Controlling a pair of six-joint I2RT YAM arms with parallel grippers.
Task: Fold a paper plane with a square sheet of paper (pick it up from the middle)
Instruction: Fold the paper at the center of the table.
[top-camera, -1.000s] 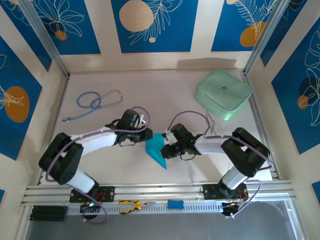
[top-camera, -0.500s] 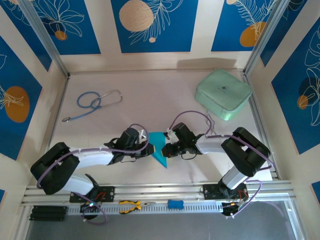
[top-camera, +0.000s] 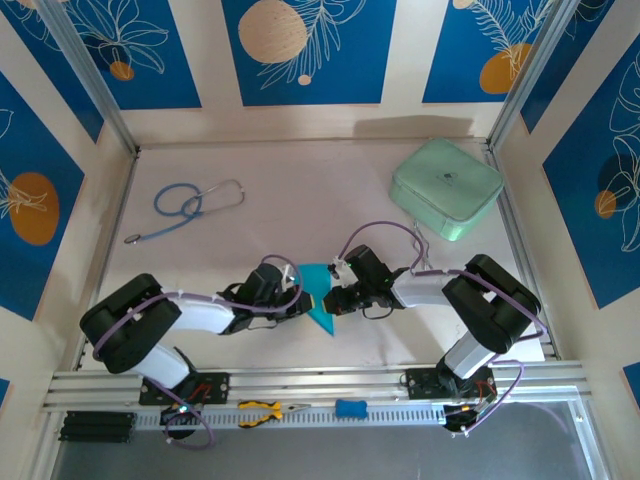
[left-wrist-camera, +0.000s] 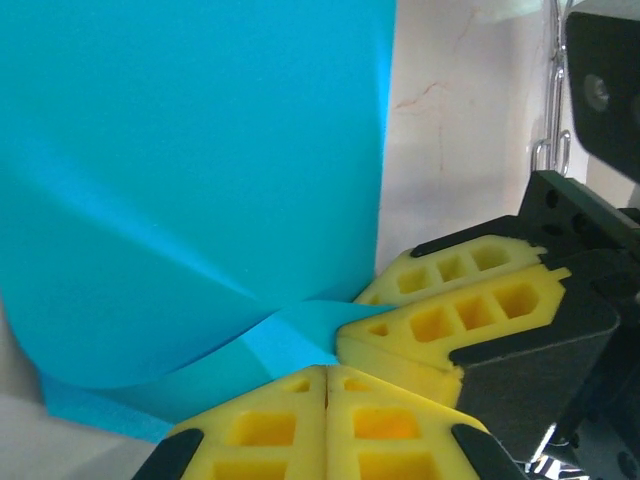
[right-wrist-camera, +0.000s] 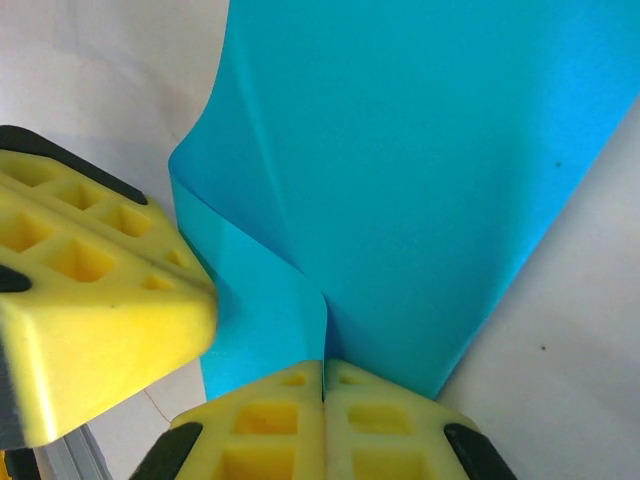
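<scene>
The square sheet of paper (top-camera: 322, 320) is bright cyan, creased into a pointed shape, near the table's front centre. My left gripper (top-camera: 308, 300) meets it from the left and my right gripper (top-camera: 331, 298) from the right, tips nearly touching. In the left wrist view the paper (left-wrist-camera: 200, 150) bends down to my left gripper (left-wrist-camera: 327, 372), shut on a flap, with the right gripper's yellow fingers (left-wrist-camera: 450, 310) close beside. In the right wrist view a fold of the paper (right-wrist-camera: 420, 150) runs into my shut right gripper (right-wrist-camera: 323, 368); the left gripper's fingers (right-wrist-camera: 100, 300) sit at the left.
A mint-green rounded case (top-camera: 446, 187) stands at the back right. A blue-tubed stethoscope (top-camera: 190, 205) lies at the back left. Yellow-handled pliers (top-camera: 262, 410) and a small blue block (top-camera: 351, 408) rest on the front rail.
My left arm has swung in towards the paper and its jaws have shut on the paper's left side. The right gripper has stayed shut on the paper in place.
</scene>
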